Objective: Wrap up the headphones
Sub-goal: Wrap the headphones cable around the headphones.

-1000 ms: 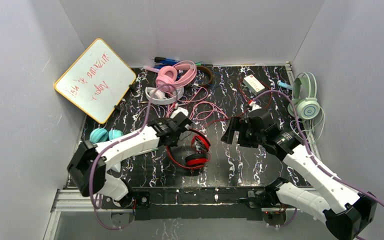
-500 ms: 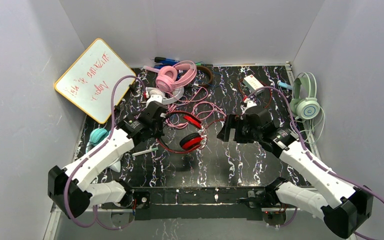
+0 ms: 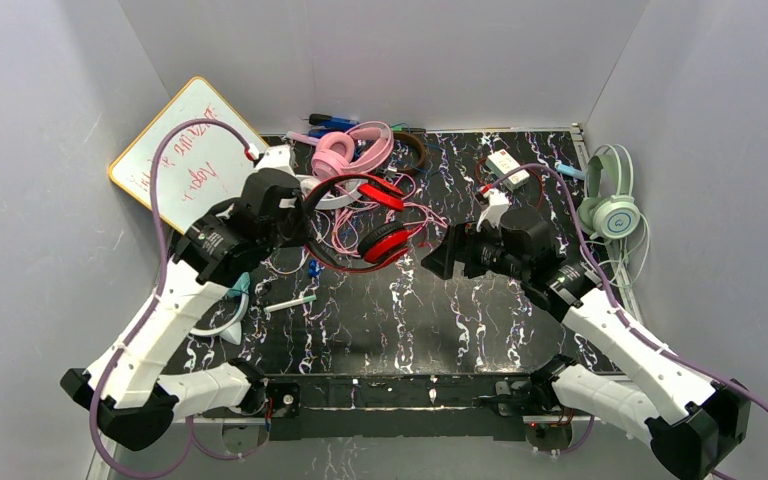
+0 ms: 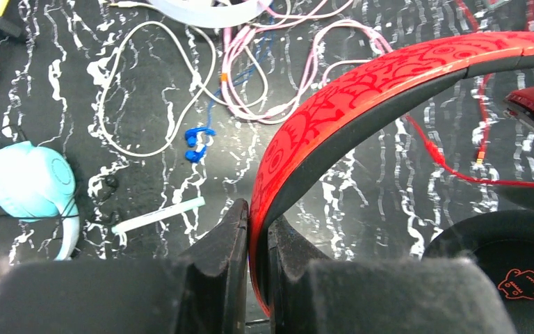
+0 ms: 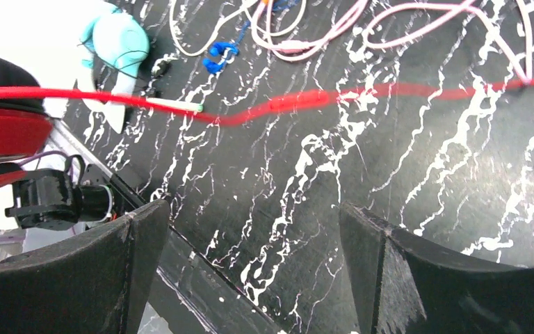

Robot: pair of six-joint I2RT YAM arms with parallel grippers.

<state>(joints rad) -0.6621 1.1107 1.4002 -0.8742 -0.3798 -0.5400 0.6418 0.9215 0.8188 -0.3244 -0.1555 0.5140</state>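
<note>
My left gripper (image 4: 257, 236) is shut on the red patterned headband (image 4: 334, 104) of the red headphones (image 3: 385, 243), which hang above the table's left middle. Their red cord (image 5: 306, 99) stretches across the right wrist view, above the table. My right gripper (image 3: 442, 262) stands wide open to the right of the red cups, with nothing between its fingers (image 5: 254, 229). Pink headphones (image 3: 345, 150) and a white pair (image 3: 328, 195) lie at the back amid tangled cords. Mint green headphones (image 3: 615, 205) lean at the right wall. Teal headphones (image 4: 31, 181) lie at the left.
A whiteboard (image 3: 185, 150) leans on the left wall. A small white box with a red label (image 3: 508, 165) lies at the back right. A white pen (image 3: 290, 303) and a pair of small blue earphones (image 4: 196, 139) lie on the black marbled table (image 3: 480, 320). Grey walls close in three sides.
My left gripper has carried the red headphones up off the table and back to the left. My right gripper has edged left and stayed open.
</note>
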